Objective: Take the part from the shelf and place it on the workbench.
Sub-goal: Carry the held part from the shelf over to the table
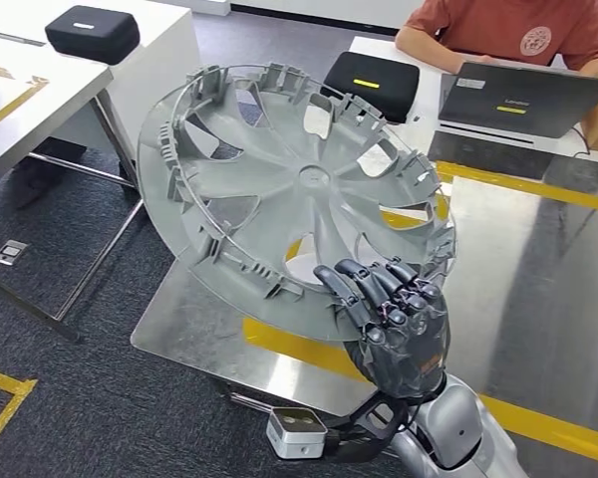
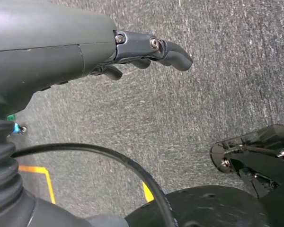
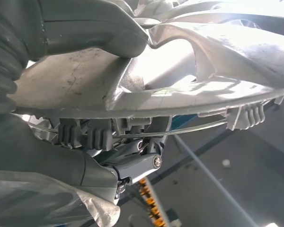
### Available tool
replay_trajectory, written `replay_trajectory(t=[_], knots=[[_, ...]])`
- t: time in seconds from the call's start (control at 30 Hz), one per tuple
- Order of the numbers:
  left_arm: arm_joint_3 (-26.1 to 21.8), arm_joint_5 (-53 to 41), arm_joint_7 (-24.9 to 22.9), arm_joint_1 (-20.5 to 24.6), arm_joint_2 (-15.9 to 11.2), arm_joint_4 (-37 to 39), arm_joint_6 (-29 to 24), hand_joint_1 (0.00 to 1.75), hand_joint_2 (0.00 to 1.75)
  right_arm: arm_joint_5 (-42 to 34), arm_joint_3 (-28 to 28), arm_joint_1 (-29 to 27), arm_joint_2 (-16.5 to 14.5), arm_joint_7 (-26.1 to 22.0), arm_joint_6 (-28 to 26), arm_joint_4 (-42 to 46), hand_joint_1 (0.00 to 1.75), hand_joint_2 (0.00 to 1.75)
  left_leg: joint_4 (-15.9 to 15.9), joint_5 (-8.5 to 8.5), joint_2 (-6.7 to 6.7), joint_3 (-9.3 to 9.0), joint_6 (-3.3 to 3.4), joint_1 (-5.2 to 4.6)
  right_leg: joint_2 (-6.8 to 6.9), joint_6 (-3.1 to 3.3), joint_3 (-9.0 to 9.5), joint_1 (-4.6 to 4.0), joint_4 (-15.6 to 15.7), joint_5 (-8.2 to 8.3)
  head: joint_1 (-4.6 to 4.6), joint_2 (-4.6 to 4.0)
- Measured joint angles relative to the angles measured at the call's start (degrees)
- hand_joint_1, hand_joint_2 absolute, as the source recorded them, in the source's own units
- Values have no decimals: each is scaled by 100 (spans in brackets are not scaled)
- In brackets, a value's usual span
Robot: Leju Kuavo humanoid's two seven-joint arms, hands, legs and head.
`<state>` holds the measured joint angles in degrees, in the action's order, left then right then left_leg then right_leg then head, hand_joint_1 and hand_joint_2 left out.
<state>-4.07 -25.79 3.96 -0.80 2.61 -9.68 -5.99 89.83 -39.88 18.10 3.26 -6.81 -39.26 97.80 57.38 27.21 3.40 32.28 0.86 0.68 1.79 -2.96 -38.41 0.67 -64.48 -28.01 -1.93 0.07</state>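
The part is a large grey plastic wheel cover (image 1: 296, 189) with spokes and clips round its rim. It is held tilted in the air over the near corner of the shiny metal workbench (image 1: 521, 289). My right hand (image 1: 398, 324) grips its near rim, dark fingers curled over the edge. In the right wrist view the thumb (image 3: 97, 28) presses one face of the wheel cover (image 3: 205, 61) and the fingers (image 3: 140, 163) clamp the rim from the other side. My left hand (image 2: 97, 47) hangs over grey carpet, fingers slightly curled and holding nothing.
A person in an orange shirt (image 1: 506, 25) sits behind the bench at a laptop (image 1: 521, 100). A black case (image 1: 371, 85) lies on the white table beyond the bench. White tables (image 1: 48, 90) with another black case (image 1: 93, 32) stand to the left. Yellow tape crosses the bench.
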Motion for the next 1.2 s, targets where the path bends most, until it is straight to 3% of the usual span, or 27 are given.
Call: replay_trajectory(t=[0.07, 0.17, 0.2, 0.23, 0.3, 0.33, 0.37, 0.47, 0.63, 0.7, 0.87, 1.2], knots=[[0, -1, -34, 17, 3, 0, 0, 0, 175, -3, 28, -6, 6, -58, -1, 7, 175, 175, 15, 35, 90, -22, -58, -30, 138, 71, 331, -28, 569, 147, -6, 0], [0, 1, -97, 42, 1, 0, 0, 0, 175, 0, 114, -67, 9, -186, -1, 35, 175, 175, 9, 63, 185, -64, -144, -45, 42, 213, 396, -47, 656, 145, -12, 0], [-1, 1, -110, 48, 1, 0, 1, 0, 175, 1, 156, -100, 9, -245, -1, 54, 175, 175, -4, 67, 188, -85, -139, -44, 17, 232, 409, -44, 666, 151, -20, 0], [-1, 2, -117, 55, 0, 0, 2, 0, 175, -1, 196, -133, 9, -308, -1, 73, 175, 175, -13, 76, 184, -101, -84, -44, -1, 245, 423, -40, 676, 157, -36, 0], [-1, 1, -120, 68, -1, 0, 5, 0, 175, -2, 265, -196, 8, -410, -1, 111, 175, 175, -26, 83, 158, -121, 89, -52, -9, 244, 442, -44, 684, 158, -70, 0], [0, -1, -119, 75, -2, 0, 6, 0, 175, -3, 297, -223, 8, -445, -1, 124, 175, 175, -25, 82, 157, -123, 150, -54, -15, 250, 444, -50, 683, 153, -80, 0], [1, -5, -110, 74, -2, 0, 8, 0, 175, -2, 331, -250, 8, -479, -1, 139, 175, 175, -28, 75, 156, -123, 166, -54, -16, 259, 444, -56, 683, 148, -79, 0], [10, -24, -58, 58, -3, 0, 18, 0, 175, -2, 416, -322, 8, -565, 0, 164, 175, 175, -48, 48, 149, -124, 123, -44, -6, 281, 444, -74, 680, 134, -79, 0], [50, -63, 19, 33, -9, 0, 7, 0, 175, 1, 526, -444, 8, -634, -1, 170, 175, 175, -89, 28, 138, -136, -108, -22, 19, 294, 439, -86, 673, 126, -78, 0], [65, -66, 25, 20, -11, 0, -5, 0, 175, 1, 581, -495, 8, -651, -1, 178, 175, 175, -92, 27, 133, -139, -153, -19, 27, 294, 439, -86, 672, 126, -76, 0], [86, -65, 23, 2, -14, 0, -26, 0, 175, 2, 807, -644, 8, -779, -2, 217, 175, 175, -88, 31, 126, -137, -184, -29, 36, 290, 446, -71, 676, 129, -75, 0], [87, -47, 2, -15, -16, 0, -32, 0, 175, 3, 1641, -1038, -35, -1258, -2, 339, 175, 175, -75, 41, 117, -132, -170, -49, 46, 269, 451, -51, 686, 141, -75, 0]])
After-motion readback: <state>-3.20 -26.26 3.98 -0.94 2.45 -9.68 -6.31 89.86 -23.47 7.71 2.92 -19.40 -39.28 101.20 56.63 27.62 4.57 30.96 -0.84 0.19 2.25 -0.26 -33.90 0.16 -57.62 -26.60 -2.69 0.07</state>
